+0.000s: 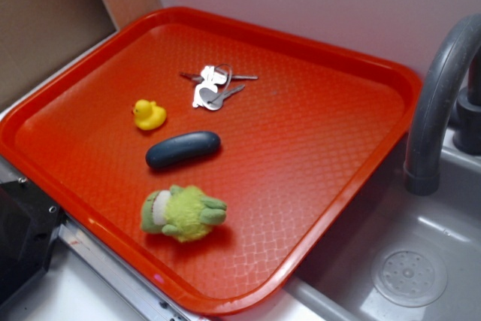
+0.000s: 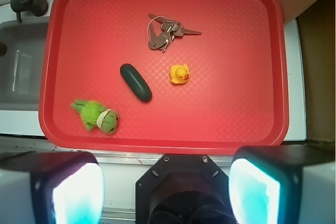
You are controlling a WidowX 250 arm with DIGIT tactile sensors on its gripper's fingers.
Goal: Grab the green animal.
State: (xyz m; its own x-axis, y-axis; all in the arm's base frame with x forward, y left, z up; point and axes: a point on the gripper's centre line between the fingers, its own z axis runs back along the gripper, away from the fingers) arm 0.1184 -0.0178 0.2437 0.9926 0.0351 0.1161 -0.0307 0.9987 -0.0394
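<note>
A red tray [image 1: 316, 186] with a raised rim lies on a white counter [image 2: 294, 77] beside a grey sink [image 1: 421, 261] with a curved grey faucet [image 1: 440, 88]. Four things rest on the tray, all apart from one another.

The green animal [image 1: 183, 213] — a fuzzy lime-green plush with a white patch — lies on its side near the tray's edge closest to the robot, toward the corner on the sink side. In the wrist view it appears at lower left [image 2: 96, 115], just inside the rim.

A dark blue oblong object [image 1: 183, 148] lies near the middle of the tray, between the plush and the other things. A small yellow rubber duck [image 1: 149, 115] stands upright beside it, farther from the sink. A bunch of keys on a ring [image 1: 214, 86] lies flat toward the tray's far edge.

The pincer [image 2: 165, 182] shows only in the wrist view, at the bottom of the frame: its two fingers [image 2: 68, 190] stand wide apart, one at each lower corner, with nothing between them. It hangs above the counter — outside the tray's near edge — and well apart from the green animal, touching none of the things.
</note>
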